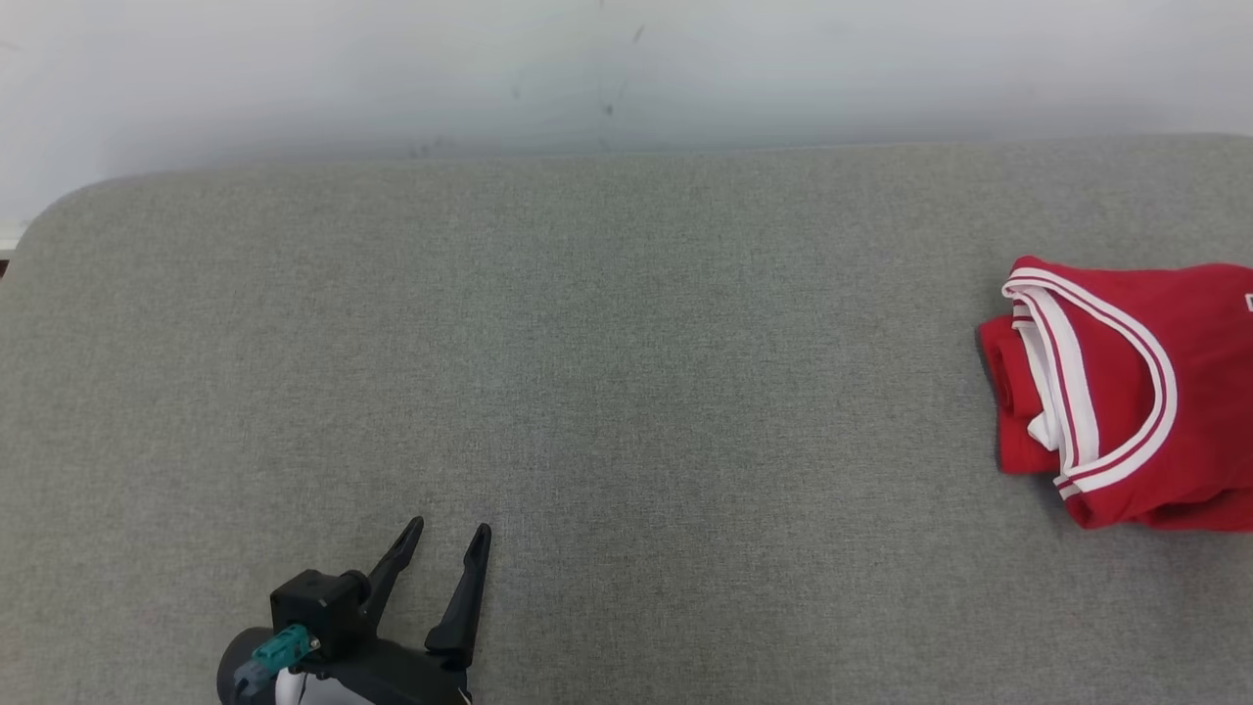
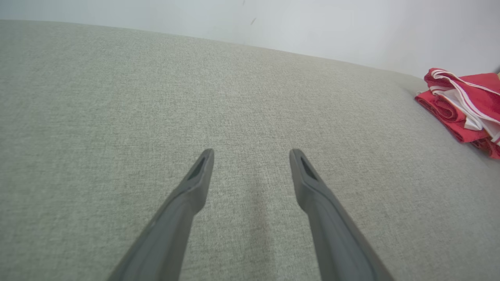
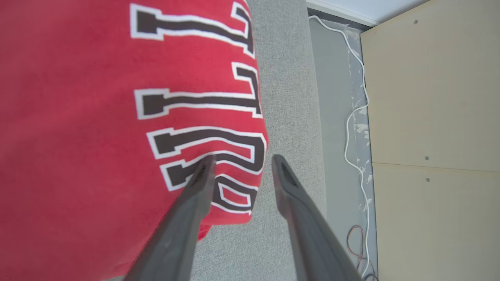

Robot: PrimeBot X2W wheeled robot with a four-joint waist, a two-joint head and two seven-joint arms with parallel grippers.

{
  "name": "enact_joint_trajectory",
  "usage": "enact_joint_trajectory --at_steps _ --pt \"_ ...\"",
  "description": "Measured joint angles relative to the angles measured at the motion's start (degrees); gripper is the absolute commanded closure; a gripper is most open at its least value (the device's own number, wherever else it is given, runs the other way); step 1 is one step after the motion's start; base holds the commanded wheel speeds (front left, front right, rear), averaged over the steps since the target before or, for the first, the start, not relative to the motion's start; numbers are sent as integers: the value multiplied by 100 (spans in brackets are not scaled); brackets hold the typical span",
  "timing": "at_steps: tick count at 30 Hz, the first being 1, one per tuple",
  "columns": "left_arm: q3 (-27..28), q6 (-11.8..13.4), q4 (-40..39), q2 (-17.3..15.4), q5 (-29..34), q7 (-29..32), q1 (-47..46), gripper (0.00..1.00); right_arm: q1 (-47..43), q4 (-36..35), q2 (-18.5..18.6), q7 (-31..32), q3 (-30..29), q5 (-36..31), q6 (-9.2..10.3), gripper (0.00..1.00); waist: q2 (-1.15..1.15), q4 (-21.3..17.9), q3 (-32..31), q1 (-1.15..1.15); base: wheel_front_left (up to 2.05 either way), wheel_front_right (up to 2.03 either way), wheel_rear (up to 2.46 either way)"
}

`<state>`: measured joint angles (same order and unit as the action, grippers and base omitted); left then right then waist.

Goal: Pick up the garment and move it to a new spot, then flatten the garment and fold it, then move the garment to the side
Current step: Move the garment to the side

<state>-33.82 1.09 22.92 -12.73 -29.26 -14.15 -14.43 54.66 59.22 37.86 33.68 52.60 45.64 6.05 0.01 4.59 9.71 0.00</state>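
Neatly folded, the jersey (image 1: 1204,333) lies with collar pointing left.

A red sports garment (image 1: 1204,323) lies folded into a compact, layered bundle on the far right of a grey fabric surface (image 1: 587,392), partly cut off by the edge of the head view. Its neck trim (image 1: 1067,382), white with thin red stripes, curves across the left end of the bundle, above rolled red folds. The top face is smooth and carries large black letters (image 3: 203,101) outlined in white, close to the surface's right edge.
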Motion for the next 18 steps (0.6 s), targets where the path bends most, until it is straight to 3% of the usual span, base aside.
enact_joint_trajectory --at_steps 7,18 --pt "4 -1 90 20 -19 -1 8 0 129 104 12 -132 92 -145 -4 0 -1 -61 -162 0 0 0 0" --pt "40 0 339 127 -100 -2 230 0 -237 -339 -12 -1563 -436 334 -512 0 0 -143 -647 -1 0 0 0"
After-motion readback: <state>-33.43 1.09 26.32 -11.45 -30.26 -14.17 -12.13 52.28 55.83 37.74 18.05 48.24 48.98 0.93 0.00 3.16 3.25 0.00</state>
